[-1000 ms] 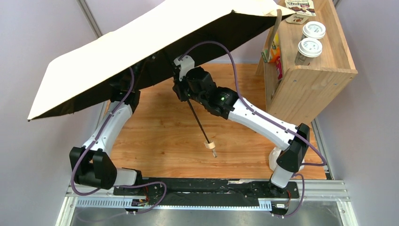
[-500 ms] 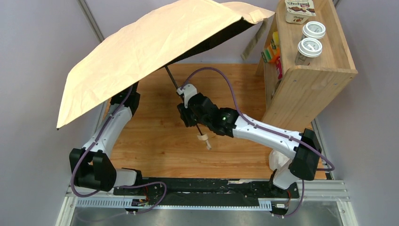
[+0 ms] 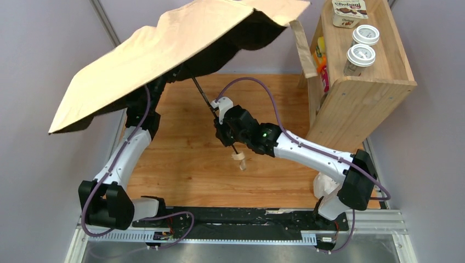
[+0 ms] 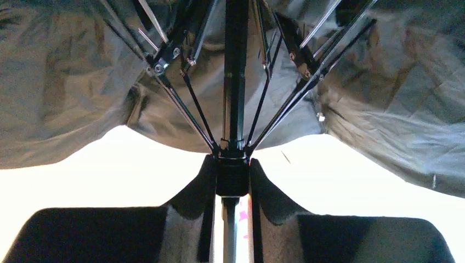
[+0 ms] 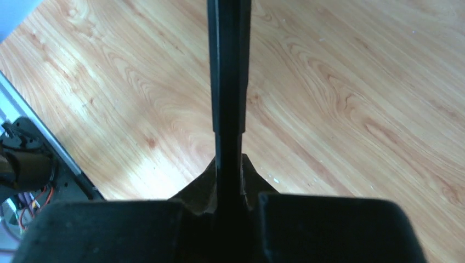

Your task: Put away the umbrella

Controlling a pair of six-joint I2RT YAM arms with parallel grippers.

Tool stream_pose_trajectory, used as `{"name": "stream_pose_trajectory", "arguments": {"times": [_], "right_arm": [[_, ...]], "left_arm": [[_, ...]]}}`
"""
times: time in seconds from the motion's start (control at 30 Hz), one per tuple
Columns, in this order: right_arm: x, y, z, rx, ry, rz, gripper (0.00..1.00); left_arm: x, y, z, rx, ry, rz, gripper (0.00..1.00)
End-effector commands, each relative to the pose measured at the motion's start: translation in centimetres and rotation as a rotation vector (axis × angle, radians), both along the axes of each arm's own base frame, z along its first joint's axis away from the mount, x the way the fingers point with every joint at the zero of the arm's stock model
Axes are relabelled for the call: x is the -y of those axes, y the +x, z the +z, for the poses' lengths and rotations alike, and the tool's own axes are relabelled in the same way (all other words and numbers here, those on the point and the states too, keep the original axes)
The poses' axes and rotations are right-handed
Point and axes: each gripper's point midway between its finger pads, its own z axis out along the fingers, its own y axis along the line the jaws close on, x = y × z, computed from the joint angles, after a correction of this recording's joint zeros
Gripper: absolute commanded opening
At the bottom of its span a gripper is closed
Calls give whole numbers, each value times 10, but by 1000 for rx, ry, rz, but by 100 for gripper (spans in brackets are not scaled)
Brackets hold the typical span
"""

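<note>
The word "Chobani" stands on a carton (image 3: pixel 349 7) lying on top of the wooden shelf (image 3: pixel 373 82). Two white cup lids (image 3: pixel 365 34) beside it carry print too small to read.

I see umbrella (image 3: pixel 164 55) open, canopy edge near wooden shelf (image 3: pixel 362 93) | my right gripper (image 3: pixel 226 134) grips its shaft (image 3: pixel 202 94), left of shelf

The beige fabric umbrella (image 3: pixel 164 52) spreads above the wooden table's (image 3: pixel 181 164) far left, its thin dark metal shaft (image 3: pixel 205 98) slanting down to the small wooden knob handle (image 3: pixel 239 159) near centre. The wooden shelf unit (image 3: pixel 362 93) stands far right, seemingly touching the umbrella's edge.
</note>
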Motion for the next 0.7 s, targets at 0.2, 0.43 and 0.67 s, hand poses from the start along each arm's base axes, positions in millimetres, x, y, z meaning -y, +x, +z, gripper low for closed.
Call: {"name": "stream_pose_trajectory", "arguments": {"times": [0.2,0.43,0.67], "right_arm": [[-36,58,170,236,407,-22,0],[-37,72,209,268,504,-57,0],[-43,80,210,256,525,-89,0]], "left_arm": [[61,-82,-27,-42,33,-371,0],[86,-97,-63,-169,74,-465,0],[125,-137,-106,-216,174,-612,0]]}}
